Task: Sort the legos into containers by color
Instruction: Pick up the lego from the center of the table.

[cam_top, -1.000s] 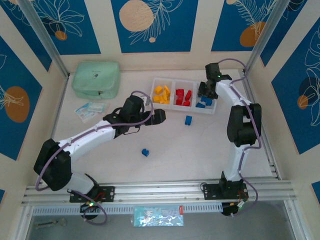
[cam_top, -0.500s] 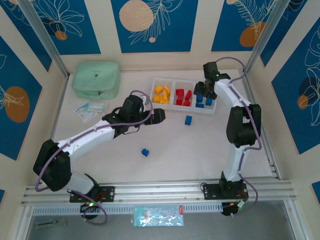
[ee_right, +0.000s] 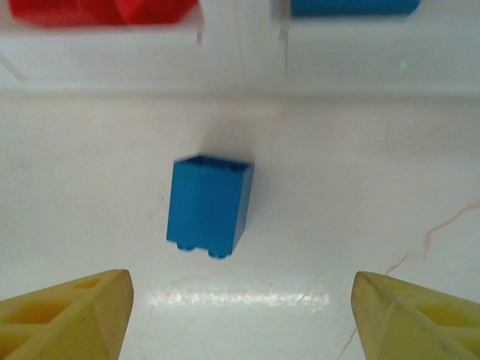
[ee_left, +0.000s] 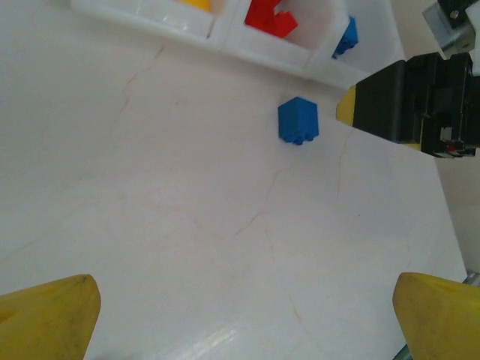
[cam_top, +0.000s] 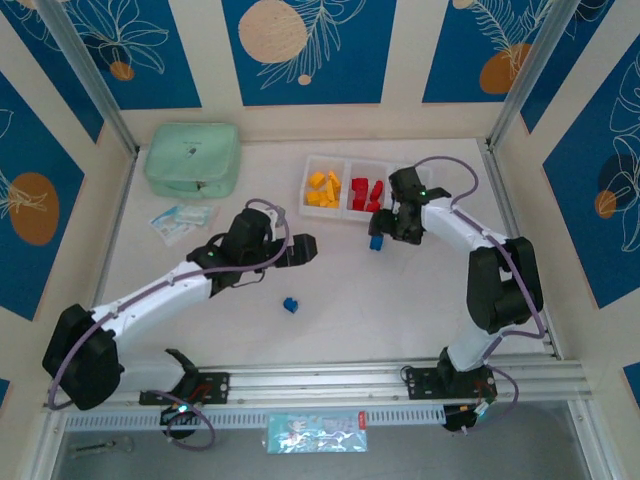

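Right claw [cam_top: 386, 224]: moved off the tray [cam_top: 346, 181] end compartment, down over the tabletop [cam_top: 380, 290]; fingers apart, empty.
Left claw [cam_top: 304, 248]: drawn back from the tray; fingers wide, empty.
Blue brick [ee_right: 208, 202]: just ahead of the right claw, on the tabletop, short of the tray wall.
Second blue brick [cam_top: 290, 305]: near the left claw, toward its base.
Tray: yellow, red and blue bricks in separate compartments.

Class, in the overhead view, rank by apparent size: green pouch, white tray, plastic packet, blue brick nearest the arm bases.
1. Green pouch and white tray: too alike, tray partly covered.
2. Plastic packet.
3. Blue brick.
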You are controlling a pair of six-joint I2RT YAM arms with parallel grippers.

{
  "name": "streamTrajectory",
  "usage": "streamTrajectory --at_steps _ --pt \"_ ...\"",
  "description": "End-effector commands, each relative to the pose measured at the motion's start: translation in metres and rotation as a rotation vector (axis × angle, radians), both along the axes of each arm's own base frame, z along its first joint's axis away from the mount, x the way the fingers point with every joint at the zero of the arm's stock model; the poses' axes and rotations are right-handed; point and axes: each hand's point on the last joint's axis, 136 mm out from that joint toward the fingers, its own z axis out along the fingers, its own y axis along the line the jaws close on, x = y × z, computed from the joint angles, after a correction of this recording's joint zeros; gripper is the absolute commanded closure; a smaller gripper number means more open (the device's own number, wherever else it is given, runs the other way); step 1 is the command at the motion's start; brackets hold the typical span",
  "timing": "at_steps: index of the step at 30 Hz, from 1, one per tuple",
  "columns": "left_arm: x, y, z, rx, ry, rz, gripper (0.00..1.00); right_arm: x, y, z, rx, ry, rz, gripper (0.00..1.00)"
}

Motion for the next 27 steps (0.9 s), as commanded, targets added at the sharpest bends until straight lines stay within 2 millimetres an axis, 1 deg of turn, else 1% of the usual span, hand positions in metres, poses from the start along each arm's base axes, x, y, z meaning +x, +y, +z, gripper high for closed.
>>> streamTrajectory --at_steps 1,5,8,11,15,19,23,27 --pt "-0.003 0.011 -0.003 -0.008 0.006 0.042 0.00 -0.005 0.016 -0.003 0.063 -0.007 0.009 0.22" --pt "-0.006 0.014 -0.006 -0.017 0.006 0.055 0.00 -0.009 0.023 -0.018 0.068 0.023 0.014 0.22" --pt "-0.006 0.016 -0.009 -0.015 0.006 0.065 0.00 -0.004 0.025 -0.027 0.041 0.017 0.021 0.22" --pt "-0.007 0.017 -0.010 -0.009 0.008 0.068 0.00 0.005 0.022 -0.035 0.014 0.023 0.015 0.24" --pt "-0.005 0.018 -0.012 -0.006 0.007 0.074 0.00 0.020 0.023 -0.037 -0.003 0.006 0.014 0.31" --pt "-0.004 0.017 -0.012 -0.002 0.007 0.072 0.00 0.033 0.018 -0.041 -0.046 -0.017 0.034 0.39" --pt "-0.003 0.016 -0.011 0.005 0.003 0.066 0.00 0.038 0.012 -0.050 -0.057 -0.007 0.029 0.47" --pt "-0.001 0.015 -0.009 0.010 -0.003 0.063 0.00 0.038 0.013 -0.049 -0.054 -0.014 0.045 0.58"
